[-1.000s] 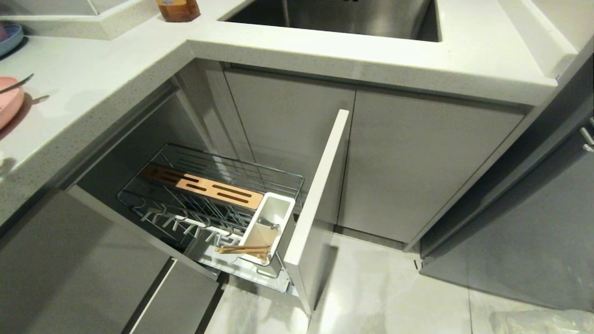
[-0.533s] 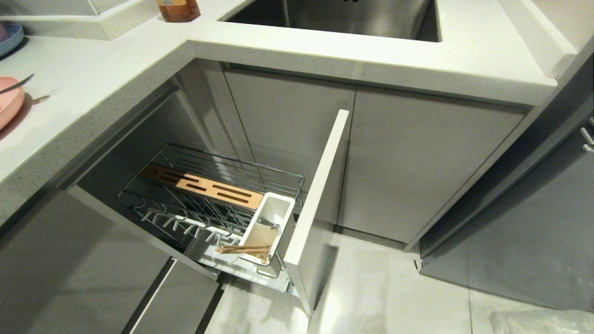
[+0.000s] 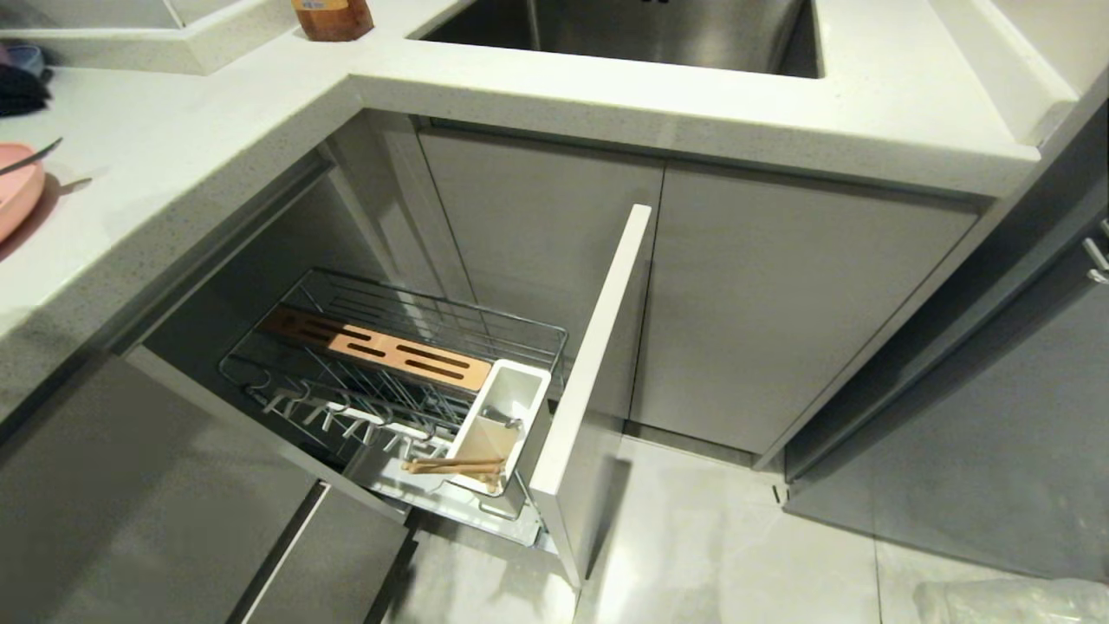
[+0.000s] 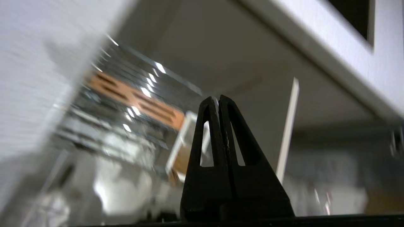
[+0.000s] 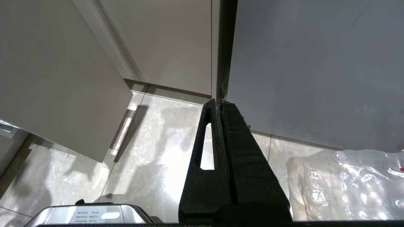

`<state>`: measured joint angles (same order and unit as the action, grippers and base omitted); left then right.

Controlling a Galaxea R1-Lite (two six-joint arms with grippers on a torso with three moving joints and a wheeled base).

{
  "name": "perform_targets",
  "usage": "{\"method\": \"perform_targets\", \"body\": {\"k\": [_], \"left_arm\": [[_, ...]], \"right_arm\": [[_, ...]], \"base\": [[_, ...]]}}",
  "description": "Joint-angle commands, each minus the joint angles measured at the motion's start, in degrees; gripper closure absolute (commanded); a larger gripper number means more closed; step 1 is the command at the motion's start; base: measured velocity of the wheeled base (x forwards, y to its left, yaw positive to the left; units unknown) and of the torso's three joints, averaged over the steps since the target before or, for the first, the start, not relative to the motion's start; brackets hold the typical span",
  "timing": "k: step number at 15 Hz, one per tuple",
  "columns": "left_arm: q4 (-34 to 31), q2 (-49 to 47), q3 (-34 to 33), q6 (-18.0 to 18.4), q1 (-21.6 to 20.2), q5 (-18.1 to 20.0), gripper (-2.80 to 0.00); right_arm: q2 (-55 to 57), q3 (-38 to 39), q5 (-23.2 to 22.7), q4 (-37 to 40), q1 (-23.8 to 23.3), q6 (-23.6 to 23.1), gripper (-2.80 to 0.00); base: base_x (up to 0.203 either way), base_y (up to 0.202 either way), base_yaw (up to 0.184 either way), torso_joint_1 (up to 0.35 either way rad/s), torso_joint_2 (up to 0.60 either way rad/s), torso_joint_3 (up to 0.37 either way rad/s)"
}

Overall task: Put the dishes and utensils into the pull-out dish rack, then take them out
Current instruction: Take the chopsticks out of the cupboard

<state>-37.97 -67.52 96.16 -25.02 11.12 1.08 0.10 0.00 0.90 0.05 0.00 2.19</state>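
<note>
The white speckled L-shaped surface runs along the left and across the back. On its left edge rests a pink plate with a slim metal spoon lying across it. An amber bottle stands at the inner corner, beside the recessed steel sink.

The pull-out dish rack stands extended below the surface. It carries a slotted wooden block and a white utensil box holding the wooden chopsticks.

The tiled floor carries a clear plastic bag, just beside the right claw.
</note>
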Motion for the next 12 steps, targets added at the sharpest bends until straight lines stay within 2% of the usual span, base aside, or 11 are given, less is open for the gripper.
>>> {"method": "perform_targets", "body": {"k": [1,3,5,7,10,12], "left_arm": [[-2.1,-4.0,-1.9,0.4,2.3,3.5,0.0],[-6.0,-6.9,-3.3,1.6,3.8,4.3,0.0],[-10.8,-9.5,-5.4,9.7,4.8,4.1,0.0],[-16.2,-12.7,-6.3,13.7,6.0,3.6,0.0],[-21.2,-18.1,-5.7,14.6,7.8,0.7,0.0],[-22.8,-22.3,-4.4,14.3,8.0,0.2,0.0]], "right_arm": [[0.0,0.1,0.0,0.0,0.1,0.0,0.0],[0.0,0.2,0.0,0.0,0.0,0.0,0.0],[0.0,0.1,0.0,0.0,0.1,0.0,0.0],[0.0,0.2,0.1,0.0,0.0,0.0,0.0],[0.0,0.2,0.0,0.0,0.0,0.0,0.0],[0.0,0.2,0.0,0.0,0.0,0.0,0.0]], "base": [[0.0,0.0,0.0,0.0,0.0,0.0],[0.0,0.0,0.0,0.0,0.0,0.0],[0.0,0.0,0.0,0.0,0.0,0.0],[0.0,0.0,0.0,0.0,0.0,0.0],[0.0,0.0,0.0,0.0,0.0,0.0],[0.0,0.0,0.0,0.0,0.0,0.0]]}}
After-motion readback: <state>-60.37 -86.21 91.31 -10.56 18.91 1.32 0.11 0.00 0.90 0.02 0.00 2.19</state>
